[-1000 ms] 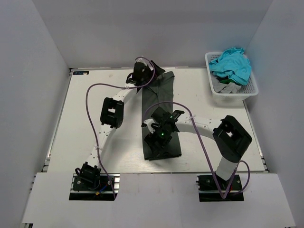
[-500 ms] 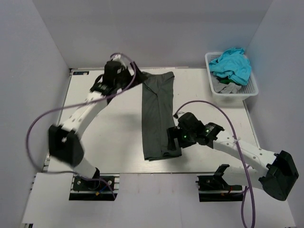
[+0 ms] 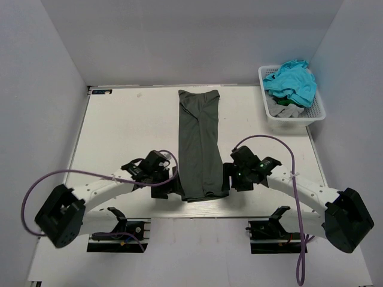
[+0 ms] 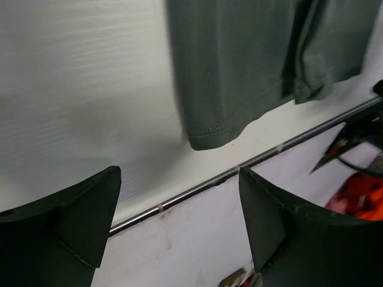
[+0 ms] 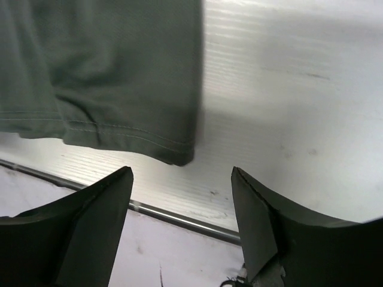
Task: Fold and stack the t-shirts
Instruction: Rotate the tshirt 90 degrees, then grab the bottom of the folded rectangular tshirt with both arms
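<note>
One charcoal t-shirt [image 3: 200, 143] lengthwise on white table [image 3: 119, 131]; grey walls [image 3: 179, 42] around.

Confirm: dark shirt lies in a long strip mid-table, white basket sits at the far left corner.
Wrong on the basket: the top view shows it at the far right corner. The dark shirt does lie in a long strip mid-table.

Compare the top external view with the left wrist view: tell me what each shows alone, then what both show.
Top external only: the white basket holding the turquoise t-shirt, the right end effector, and the full length of the dark grey t-shirt. Left wrist only: the hem stitching at the shirt's near corner. Both: that dark shirt, the table, and the left end effector, open.
</note>
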`<state>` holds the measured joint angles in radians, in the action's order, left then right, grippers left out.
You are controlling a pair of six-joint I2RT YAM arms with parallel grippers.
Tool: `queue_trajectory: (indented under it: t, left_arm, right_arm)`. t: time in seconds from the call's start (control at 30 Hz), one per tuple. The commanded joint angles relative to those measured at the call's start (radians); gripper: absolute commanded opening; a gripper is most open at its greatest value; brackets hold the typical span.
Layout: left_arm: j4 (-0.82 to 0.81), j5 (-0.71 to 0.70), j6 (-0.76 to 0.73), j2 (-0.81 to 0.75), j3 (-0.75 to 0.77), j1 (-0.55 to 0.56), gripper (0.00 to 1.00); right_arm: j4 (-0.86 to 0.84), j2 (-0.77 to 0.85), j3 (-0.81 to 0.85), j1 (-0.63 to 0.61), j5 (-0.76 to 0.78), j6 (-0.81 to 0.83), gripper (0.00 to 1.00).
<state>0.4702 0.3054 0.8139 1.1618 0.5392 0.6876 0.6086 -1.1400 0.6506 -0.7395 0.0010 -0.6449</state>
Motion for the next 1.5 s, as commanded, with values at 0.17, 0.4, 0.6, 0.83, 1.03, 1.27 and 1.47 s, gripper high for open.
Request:
queue_trajectory:
  t: [0.17, 0.4, 0.6, 0.83, 1.03, 1.27, 1.47]
  left_arm:
    - [-0.002, -0.038, -0.087, 0.237, 0.150, 0.167, 0.79]
    - [-0.004, -0.078, -0.087, 0.360, 0.211, 0.242, 0.64]
    - [0.030, -0.166, -0.087, 0.392, 0.246, 0.263, 0.34]
    - [0.107, -0.247, -0.065, 0.455, 0.324, 0.273, 0.00]
    - [0.162, -0.265, -0.055, 0.397, 0.389, 0.273, 0.00]
    - [0.235, -0.403, -0.055, 0.395, 0.530, 0.239, 0.00]
    - [0.393, -0.569, -0.044, 0.490, 0.734, 0.208, 0.00]
  right_arm:
    - [-0.105, -0.135, 0.011, 0.046, -0.156, 0.063, 0.68]
    - [-0.142, -0.205, -0.020, 0.068, -0.230, 0.088, 0.59]
    - [-0.187, -0.247, -0.034, 0.078, -0.242, 0.111, 0.45]
    - [-0.207, -0.280, -0.020, 0.084, -0.187, 0.139, 0.02]
    - [-0.196, -0.210, 0.026, 0.083, -0.182, 0.195, 0.00]
    - [-0.159, -0.164, 0.147, 0.088, -0.118, 0.221, 0.00]
    - [-0.104, -0.295, 0.331, 0.109, -0.024, 0.238, 0.00]
